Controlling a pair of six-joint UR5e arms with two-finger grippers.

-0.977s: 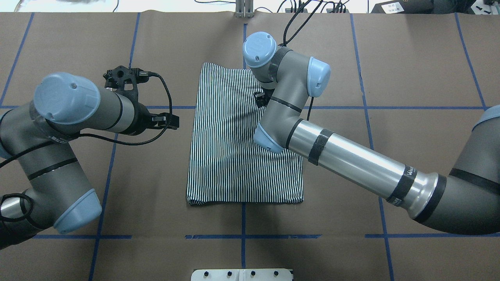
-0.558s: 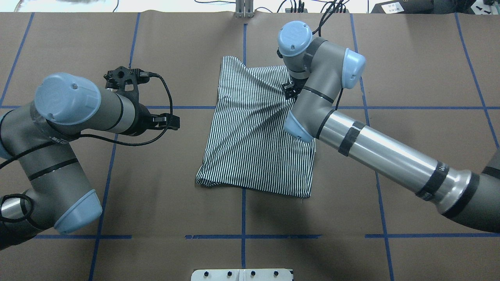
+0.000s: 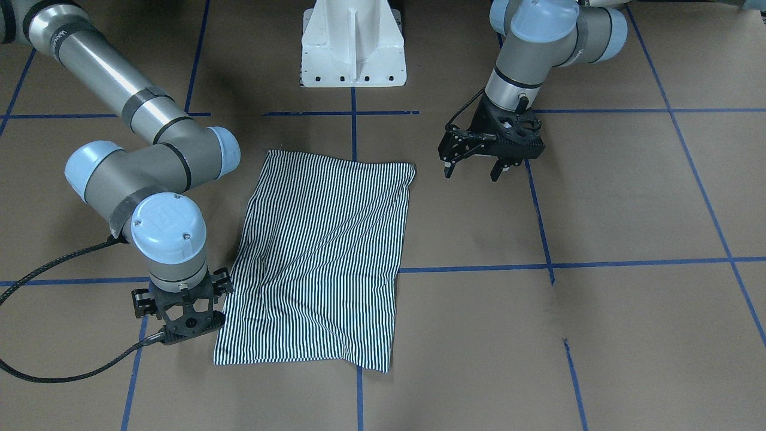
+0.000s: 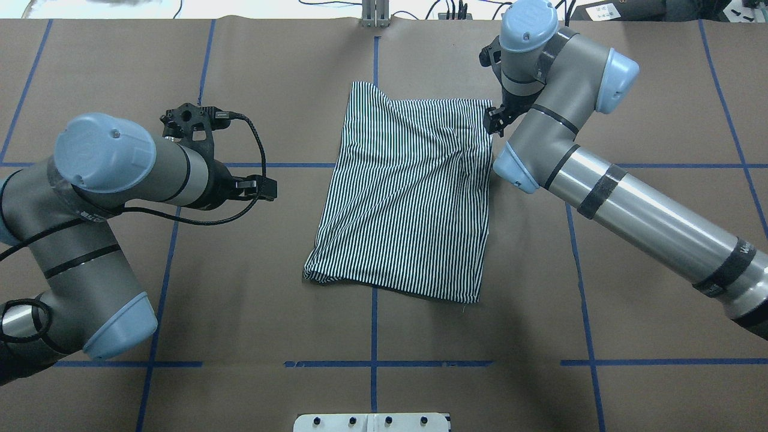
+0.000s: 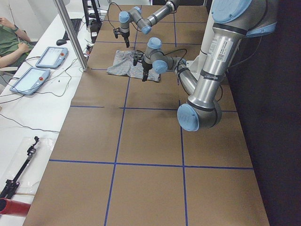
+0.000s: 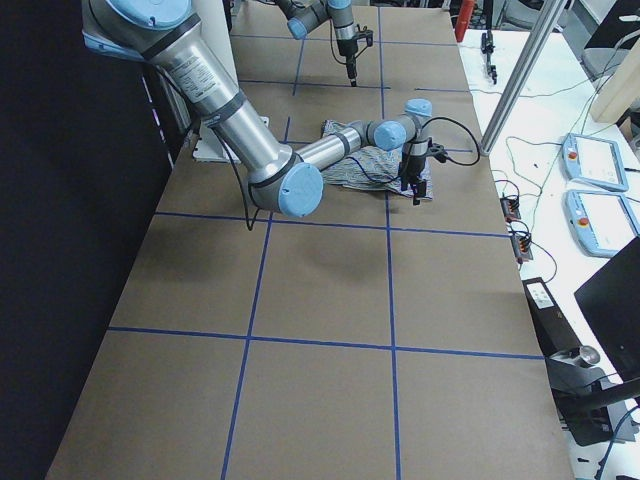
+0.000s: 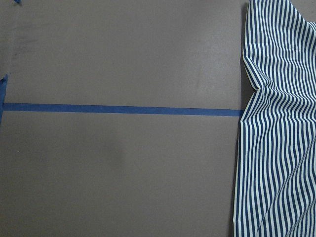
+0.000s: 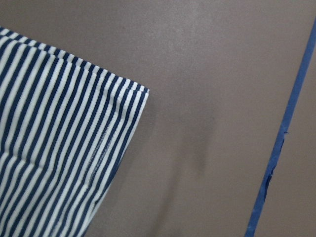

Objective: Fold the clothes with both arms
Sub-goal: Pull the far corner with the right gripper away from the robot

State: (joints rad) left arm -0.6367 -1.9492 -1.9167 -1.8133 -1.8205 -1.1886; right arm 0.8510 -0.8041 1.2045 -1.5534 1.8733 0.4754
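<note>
Brown-papered counter (image 4: 240,270) holds the folded striped shirt (image 4: 408,198) at centre. The front view shows the left gripper (image 3: 471,173) with jaws released, away from it. The right gripper (image 4: 494,122) seems just beside its corner; its jaws are open.

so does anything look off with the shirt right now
Yes. The folded striped shirt lies askew to the blue grid lines, its near edge slanting, and diagonal wrinkles run across its top layer. The right tool sits beside its far right corner.
</note>
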